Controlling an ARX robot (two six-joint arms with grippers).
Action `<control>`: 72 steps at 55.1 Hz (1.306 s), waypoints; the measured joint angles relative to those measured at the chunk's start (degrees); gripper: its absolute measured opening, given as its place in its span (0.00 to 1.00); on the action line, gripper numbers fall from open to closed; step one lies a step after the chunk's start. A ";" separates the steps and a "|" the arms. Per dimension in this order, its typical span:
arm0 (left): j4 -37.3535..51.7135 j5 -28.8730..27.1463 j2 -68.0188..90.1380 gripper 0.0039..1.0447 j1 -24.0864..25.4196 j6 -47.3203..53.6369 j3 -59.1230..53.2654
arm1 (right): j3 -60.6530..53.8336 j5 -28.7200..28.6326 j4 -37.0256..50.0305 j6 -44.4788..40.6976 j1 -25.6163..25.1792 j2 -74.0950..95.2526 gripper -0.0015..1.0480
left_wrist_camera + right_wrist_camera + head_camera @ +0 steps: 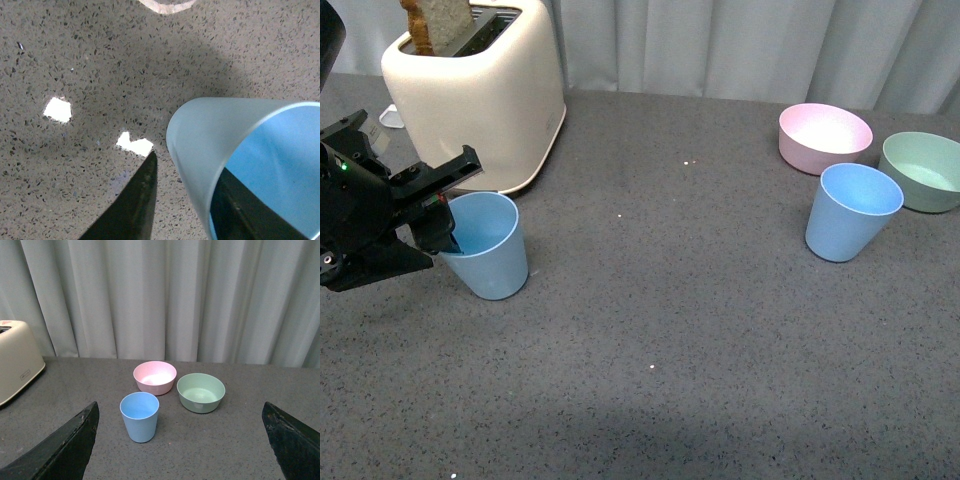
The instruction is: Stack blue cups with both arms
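Straddling first blue cup (492, 262) wall: left gripper (448, 222), jaws parted, one finger inside, one outside. Cup upright near worktop (700, 340) left edge, by toaster (480, 95). Right gripper (180, 407): wide, empty. Second blue cup (140, 417): upright near right edge.

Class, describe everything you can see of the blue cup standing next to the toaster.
The blue cup is a light blue, matte, plastic-looking tumbler with no handle, tapering to a narrower base. It stands upright, open end up, on the speckled grey table, close beside the cream toaster. The left gripper straddles its wall: one of the jaws is inside the cup, the other outside with a visible gap, so it is not clamped.
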 joint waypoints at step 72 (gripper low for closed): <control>-17.55 -4.22 14.08 0.03 -20.81 -2.95 26.95 | 0.00 0.00 0.00 0.00 0.00 0.00 0.91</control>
